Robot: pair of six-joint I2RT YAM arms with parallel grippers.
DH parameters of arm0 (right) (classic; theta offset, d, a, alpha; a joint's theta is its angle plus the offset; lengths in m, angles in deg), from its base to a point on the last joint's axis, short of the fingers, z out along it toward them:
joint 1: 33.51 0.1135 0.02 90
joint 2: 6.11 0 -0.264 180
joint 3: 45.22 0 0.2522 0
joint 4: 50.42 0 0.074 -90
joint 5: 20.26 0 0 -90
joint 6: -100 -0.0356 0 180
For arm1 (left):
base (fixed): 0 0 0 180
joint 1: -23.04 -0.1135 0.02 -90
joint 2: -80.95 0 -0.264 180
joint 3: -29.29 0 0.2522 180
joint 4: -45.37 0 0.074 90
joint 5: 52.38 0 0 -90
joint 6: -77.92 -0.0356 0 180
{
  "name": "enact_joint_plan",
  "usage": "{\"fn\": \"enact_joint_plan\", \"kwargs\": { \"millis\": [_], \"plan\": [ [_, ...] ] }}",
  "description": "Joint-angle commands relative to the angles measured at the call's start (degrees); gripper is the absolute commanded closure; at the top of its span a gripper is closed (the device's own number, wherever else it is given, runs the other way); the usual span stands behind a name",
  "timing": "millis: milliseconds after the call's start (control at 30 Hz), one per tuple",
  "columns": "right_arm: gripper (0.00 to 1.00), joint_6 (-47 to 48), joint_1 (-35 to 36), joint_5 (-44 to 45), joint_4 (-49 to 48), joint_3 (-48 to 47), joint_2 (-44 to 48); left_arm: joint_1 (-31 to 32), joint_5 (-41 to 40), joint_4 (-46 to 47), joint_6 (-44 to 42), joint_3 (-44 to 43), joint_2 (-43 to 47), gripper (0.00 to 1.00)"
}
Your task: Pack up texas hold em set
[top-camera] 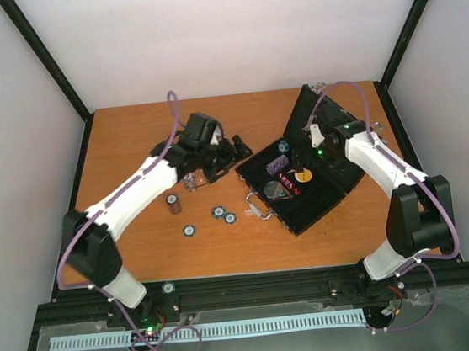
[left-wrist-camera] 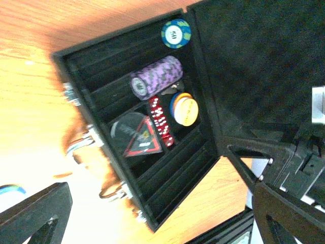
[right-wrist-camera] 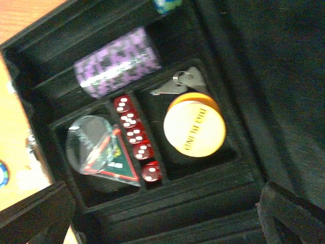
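Note:
The black case (top-camera: pixel 312 205) of the texas hold em set lies open right of centre, lid (top-camera: pixel 321 115) raised at the back. In its tray I see a purple chip stack (left-wrist-camera: pixel 156 76), a blue-green chip (left-wrist-camera: pixel 175 33), a row of red dice (right-wrist-camera: pixel 136 140), a round yellowish "BIG BLIND" disc (right-wrist-camera: pixel 194 124), small keys (right-wrist-camera: pixel 177 84) and a clear round disc with a red-edged label. My left gripper (top-camera: pixel 233 150) hovers open at the case's left corner, holding nothing. Over the tray my right gripper (top-camera: pixel 314 143) also stands open and empty, its fingers (right-wrist-camera: pixel 35 213) framing the tray's grooves.
Three loose chips (top-camera: pixel 218 212) and a short brown chip stack (top-camera: pixel 172 204) lie on the wooden table (top-camera: pixel 129 145) left of the case. The case's silver handle (top-camera: pixel 259 206) points toward them. Black frame posts and white walls enclose the table.

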Motion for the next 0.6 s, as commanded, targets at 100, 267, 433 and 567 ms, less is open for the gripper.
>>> {"fn": "enact_joint_plan", "kwargs": {
  "millis": [100, 267, 433, 567],
  "plan": [
    [0.01, -1.69, 9.34, -7.74, -2.35, -3.34, -2.83, -3.58, -6.44, -8.63, -4.73, 13.39, 14.59, 0.0],
    [0.01, -4.56, 15.07, -9.69, -4.37, -7.5, -8.18, -6.12, -10.23, -11.59, -4.12, 18.54, 21.76, 0.0],
    [0.01, -5.29, 15.86, -15.52, -7.17, -9.79, -14.77, -6.47, -14.24, -14.8, -5.15, 18.89, 25.26, 0.0],
    [0.01, -4.53, 15.98, -17.18, -7.97, -11.92, -19.6, -6.56, -16.85, -16.43, -5.06, 19.27, 27.31, 0.0]
  ]
}}
